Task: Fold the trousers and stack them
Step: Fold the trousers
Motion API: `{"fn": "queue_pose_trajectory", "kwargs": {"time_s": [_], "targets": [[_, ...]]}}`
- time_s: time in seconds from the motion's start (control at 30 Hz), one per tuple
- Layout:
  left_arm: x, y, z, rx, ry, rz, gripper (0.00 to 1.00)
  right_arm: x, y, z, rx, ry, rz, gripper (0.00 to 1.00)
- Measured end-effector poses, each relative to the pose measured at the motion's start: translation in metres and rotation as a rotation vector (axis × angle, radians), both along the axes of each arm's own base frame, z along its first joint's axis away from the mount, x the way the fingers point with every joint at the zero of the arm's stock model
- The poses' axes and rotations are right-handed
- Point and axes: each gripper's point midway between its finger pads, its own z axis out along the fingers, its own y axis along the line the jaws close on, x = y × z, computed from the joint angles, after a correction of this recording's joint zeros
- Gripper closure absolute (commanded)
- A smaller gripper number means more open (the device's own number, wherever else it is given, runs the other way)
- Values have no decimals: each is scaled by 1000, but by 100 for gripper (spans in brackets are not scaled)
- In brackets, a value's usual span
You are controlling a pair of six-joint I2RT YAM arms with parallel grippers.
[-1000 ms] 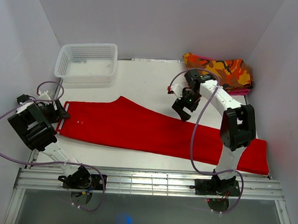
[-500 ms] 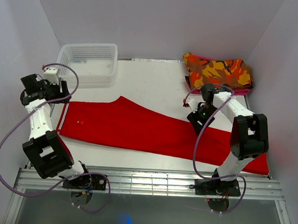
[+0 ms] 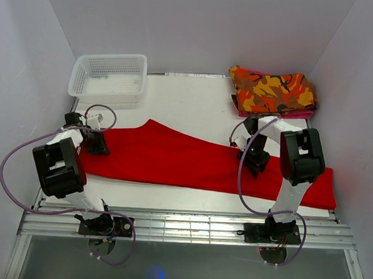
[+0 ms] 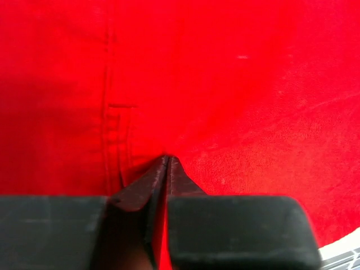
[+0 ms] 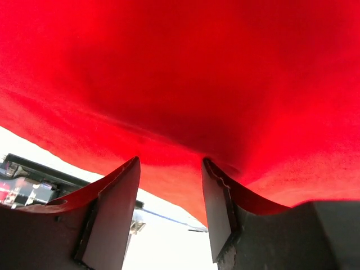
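The red trousers (image 3: 173,157) lie spread flat across the table, waist at the left and leg ends at the right front. My left gripper (image 3: 98,146) is down on the waist end. In the left wrist view its jaws (image 4: 167,159) are closed together with a fold of the trousers (image 4: 242,84) pinched between them. My right gripper (image 3: 255,160) stands on the middle of the leg. In the right wrist view it (image 5: 169,166) is open, fingertips against the hem of the trousers (image 5: 197,67), white table showing between the fingers.
A white mesh basket (image 3: 108,76) stands at the back left of the table (image 3: 188,102). A folded orange-red-yellow camouflage garment (image 3: 273,91) lies at the back right on something pink. White walls close in both sides, and a metal rail (image 3: 182,227) runs along the front.
My left arm came down from the left wall onto the waist end and its jaws closed on the cloth. My right gripper moved right and down onto the leg's middle, jaws narrowing.
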Motion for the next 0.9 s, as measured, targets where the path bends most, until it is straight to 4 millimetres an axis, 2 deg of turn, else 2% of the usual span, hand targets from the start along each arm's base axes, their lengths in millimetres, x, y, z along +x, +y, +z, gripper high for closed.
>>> {"fn": "queue_pose_trajectory", "kwargs": {"time_s": [0.1, 0.2, 0.27, 0.33, 0.4, 0.5, 0.6, 0.7, 0.9], "targets": [[-2, 14, 0, 1, 23, 66, 91, 35, 10, 1, -1, -22, 6, 45], [-3, 36, 2, 18, 38, 130, 92, 76, 33, 3, 50, -120, 40, 45], [0, 58, 6, 57, 30, 166, 90, 94, 49, 5, 98, -180, 69, 45], [5, 76, 14, 99, 9, 176, 84, 102, 65, 8, 152, -217, 91, 45], [12, 85, 25, 113, -25, 159, 80, 99, 75, 12, 203, -229, 114, 47], [26, 72, 39, 112, -70, 64, 75, 82, 75, 26, 252, -256, 156, 51], [34, 39, 39, 91, -80, -58, 74, 66, 70, 42, 281, -301, 207, 53], [34, 12, 36, 55, -65, -133, 74, 66, 70, 48, 293, -326, 249, 55], [25, 14, 12, 19, 17, -120, 72, 71, 74, 43, 316, -336, 341, 55]]}}
